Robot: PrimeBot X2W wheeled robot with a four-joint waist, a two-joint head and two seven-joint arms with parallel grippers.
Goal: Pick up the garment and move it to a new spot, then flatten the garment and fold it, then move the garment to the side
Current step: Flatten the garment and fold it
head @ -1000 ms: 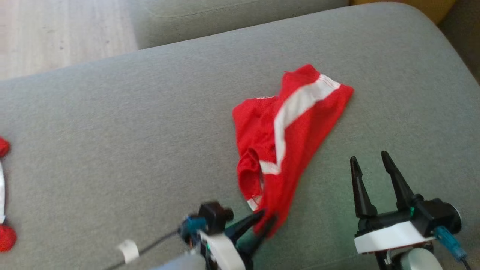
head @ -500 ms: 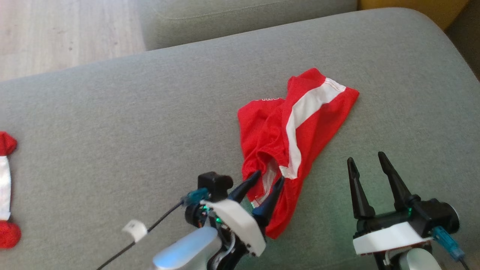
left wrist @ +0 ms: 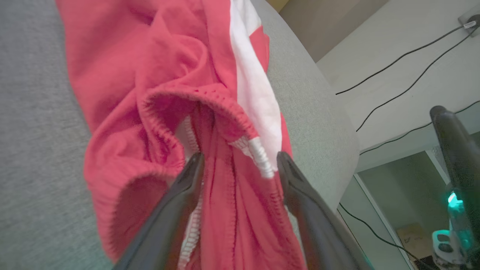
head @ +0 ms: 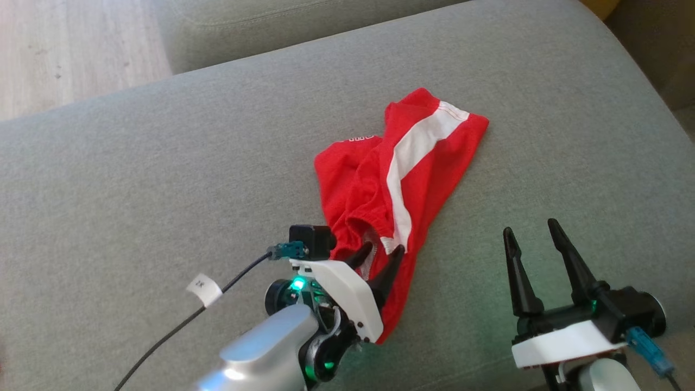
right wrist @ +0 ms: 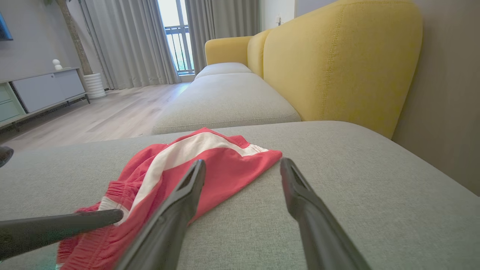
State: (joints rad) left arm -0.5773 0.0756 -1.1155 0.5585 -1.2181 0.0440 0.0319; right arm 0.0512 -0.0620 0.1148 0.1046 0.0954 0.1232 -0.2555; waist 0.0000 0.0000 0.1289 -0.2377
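The left arm point(head: 271, 347) reaches in from the lower edge, angled up and to the right, and its left gripper point(head: 384, 250) sits low over the near end of the red shorts point(head: 437, 163). Its jaws are spread, with the bunched elastic waistband point(left wrist: 210, 97) between them, unpinched. The shorts lie crumpled on the grey sofa cushion point(head: 136, 174), a white stripe point(head: 412, 149) running along them. Farther right, the right gripper point(head: 531, 228) hovers over bare cushion, jaws spread and empty.
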